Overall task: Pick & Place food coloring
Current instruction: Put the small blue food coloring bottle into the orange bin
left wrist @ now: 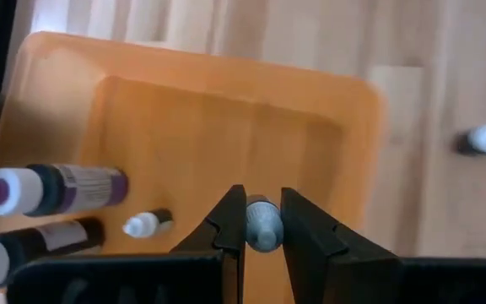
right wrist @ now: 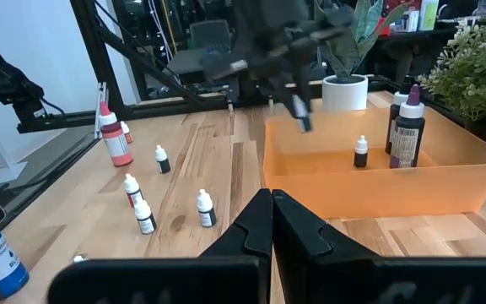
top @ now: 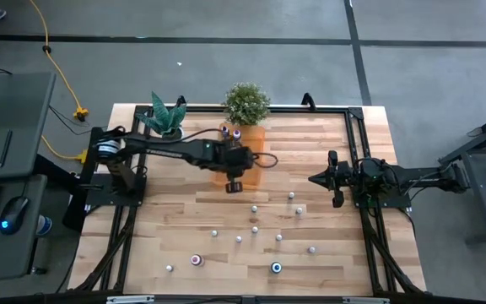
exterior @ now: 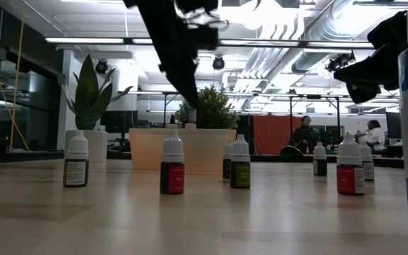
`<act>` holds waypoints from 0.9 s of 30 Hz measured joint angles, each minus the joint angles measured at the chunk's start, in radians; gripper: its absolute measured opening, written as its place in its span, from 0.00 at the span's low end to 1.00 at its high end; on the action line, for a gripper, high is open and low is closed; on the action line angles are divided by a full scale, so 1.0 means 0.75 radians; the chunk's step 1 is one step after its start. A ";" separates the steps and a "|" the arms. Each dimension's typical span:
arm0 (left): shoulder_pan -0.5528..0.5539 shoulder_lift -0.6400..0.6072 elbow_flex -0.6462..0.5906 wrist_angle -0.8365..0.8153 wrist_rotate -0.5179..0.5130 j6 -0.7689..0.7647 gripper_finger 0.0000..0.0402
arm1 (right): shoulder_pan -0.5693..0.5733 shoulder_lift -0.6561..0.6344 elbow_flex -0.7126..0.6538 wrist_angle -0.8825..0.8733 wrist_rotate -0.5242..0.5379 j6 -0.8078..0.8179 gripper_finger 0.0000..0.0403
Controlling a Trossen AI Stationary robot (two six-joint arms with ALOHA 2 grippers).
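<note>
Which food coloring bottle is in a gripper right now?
The small bottle clamped in the left gripper above the orange tray; every other bottle stands free on the table or in the tray.

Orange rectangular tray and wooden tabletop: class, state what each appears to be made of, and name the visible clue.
Orange rectangular tray: probably plastic, smooth and slightly translucent, with rounded moulded corners and light glowing through its walls. Wooden tabletop: pale wood planks, matt finish, with visible grain and joint lines between the strips; possibly butcher-block or laminate, hard to tell.

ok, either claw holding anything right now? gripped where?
Left claw holds a small food coloring bottle by its sides, above the orange tray. Right claw is shut on nothing, parked at the table's right side.
</note>
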 joint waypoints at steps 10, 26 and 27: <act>0.160 0.139 0.024 0.128 -0.002 0.041 0.11 | 0.000 -0.001 0.000 0.000 0.000 0.000 0.00; 0.253 0.254 0.023 0.225 0.014 -0.166 0.11 | 0.000 0.000 0.001 0.000 0.000 0.000 0.00; 0.253 0.254 0.023 0.228 0.015 -0.166 0.11 | -0.001 0.000 0.000 0.000 0.000 0.000 0.00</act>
